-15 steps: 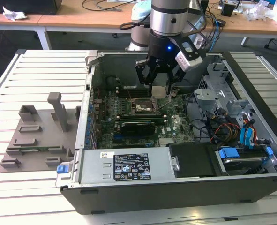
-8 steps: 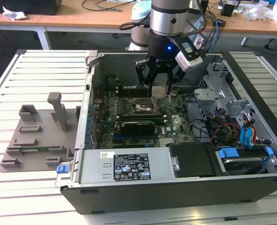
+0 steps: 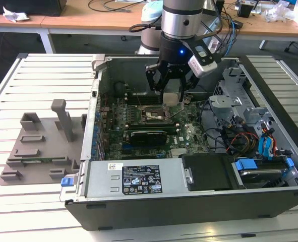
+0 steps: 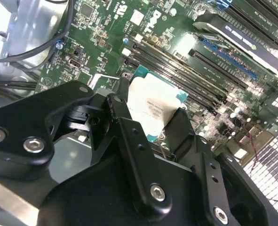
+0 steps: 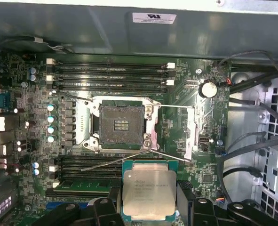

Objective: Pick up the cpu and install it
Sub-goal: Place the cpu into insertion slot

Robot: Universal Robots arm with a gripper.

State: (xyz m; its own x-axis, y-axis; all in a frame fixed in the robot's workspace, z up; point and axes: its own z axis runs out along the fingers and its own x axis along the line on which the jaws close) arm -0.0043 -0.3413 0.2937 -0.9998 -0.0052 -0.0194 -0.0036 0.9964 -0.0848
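The cpu (image 5: 148, 190) is a flat square chip with a silvery top and a thin green edge. My gripper (image 5: 148, 209) is shut on it, with black fingers (image 4: 129, 129) pressing on two opposite sides. In the exterior view the gripper (image 3: 172, 95) hangs inside the open computer case, carrying the cpu (image 3: 172, 99) a little above the motherboard. The dark square socket (image 5: 121, 125) lies bare, with its metal frame swung open and its wire levers released. The cpu is beside the socket, not over it. In the second wrist view the cpu (image 4: 153, 106) is tilted above the memory slots.
The case wall (image 3: 93, 121) and rear panel surround the motherboard. Memory slots (image 5: 110, 75) flank the socket, and a dark expansion card (image 3: 149, 135) lies nearer the front. Cables and a drive cage (image 3: 239, 116) crowd the exterior view's right. A grey plastic tray (image 3: 43, 146) sits on the slatted table at the left.
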